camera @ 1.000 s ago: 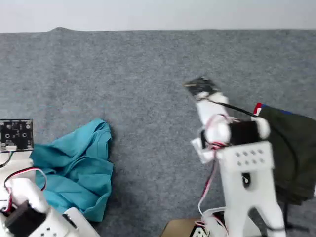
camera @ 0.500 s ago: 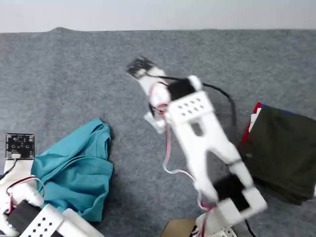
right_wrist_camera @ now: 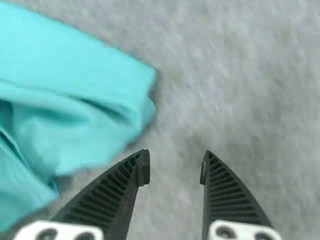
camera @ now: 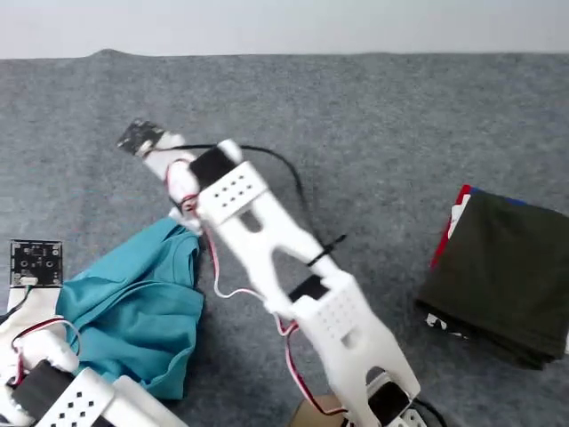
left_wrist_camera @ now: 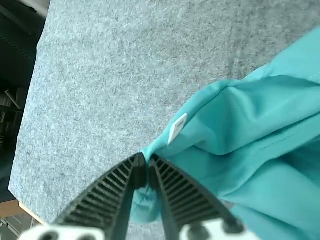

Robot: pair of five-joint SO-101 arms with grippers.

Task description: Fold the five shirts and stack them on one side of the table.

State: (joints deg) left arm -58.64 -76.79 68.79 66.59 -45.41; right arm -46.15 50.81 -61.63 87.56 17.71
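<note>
A crumpled teal shirt (camera: pixel 133 307) lies at the front left of the grey table. In the left wrist view my left gripper (left_wrist_camera: pixel 146 163) is shut on a folded edge of the teal shirt (left_wrist_camera: pixel 250 135), near a white label (left_wrist_camera: pixel 177 128). My right arm reaches across from the front middle, and my right gripper (camera: pixel 185 216) hangs at the shirt's far corner. In the right wrist view the right gripper (right_wrist_camera: pixel 172 167) is open over bare grey cloth, just beside the teal shirt's corner (right_wrist_camera: pixel 75 110). A stack of folded shirts (camera: pixel 502 271), a dark olive one on top, sits at the right.
The grey table cover (camera: pixel 356 133) runs wide and bare across the back and middle. The right arm's white links (camera: pixel 293 285) lie diagonally over the table's centre. The left arm's wrist is at the front left corner.
The right arm has swung from beside the folded stack leftwards across the table to the teal shirt's far corner. The left gripper has come down a little and tilted.
</note>
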